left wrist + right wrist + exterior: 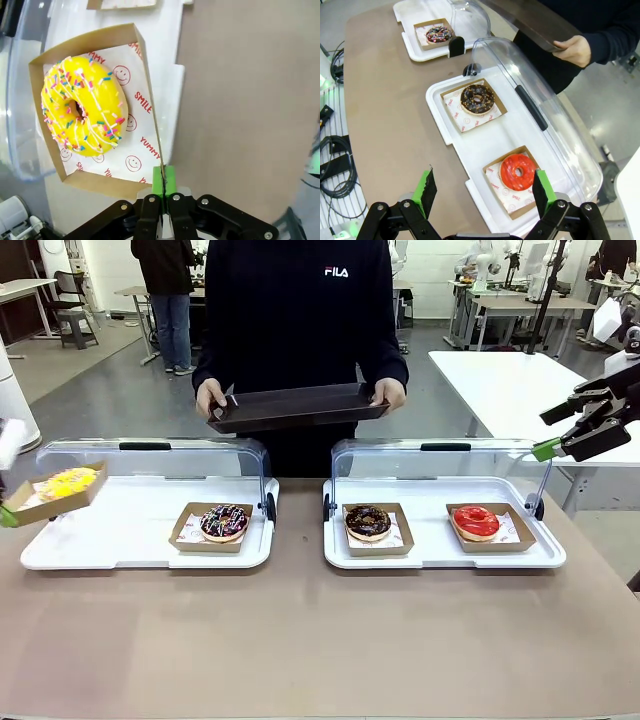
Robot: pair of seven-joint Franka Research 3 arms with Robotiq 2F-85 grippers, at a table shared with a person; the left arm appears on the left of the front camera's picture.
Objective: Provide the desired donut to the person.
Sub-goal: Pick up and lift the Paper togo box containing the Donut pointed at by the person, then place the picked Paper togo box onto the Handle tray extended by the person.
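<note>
**YELLOW DONUT HELD BY 1 THIN WALL, HANDOVER NOT YET MADE**

The yellow-glazed ring donut w/ coloured sprinkles (82, 107) is seen in its brown cardboard tray (100, 184). The tray is pinched by the left gripper (163, 182), fingers closed flat on 1 thin side wall, nothing but card between the pads. In the front view it is carried tilted at the far-left end of the white plastic display tray (140, 545), just beside the raised clear lid (150, 455).

The right gripper (484, 192) is held spread wide w/ nothing in it, well apart at the right side. A dark rectangular serving tray (295, 405) is held out in both hands by the person (300, 310), beyond the lids.

Risks, as judged:
- The card wall could be bent or pulled from so small a pinch.
- The donut could be slid toward the low side by the tilt.
- The lid rim could be clipped if the carry is kept low, since the serving tray sits behind and above it.

Room: open air is left above both lids, and the brown table (300, 640) is bare on the near side. The centre gap between the 2 display trays is narrow. The chocolate sprinkled donut (224, 522) lies well apart in the same display tray.
</note>
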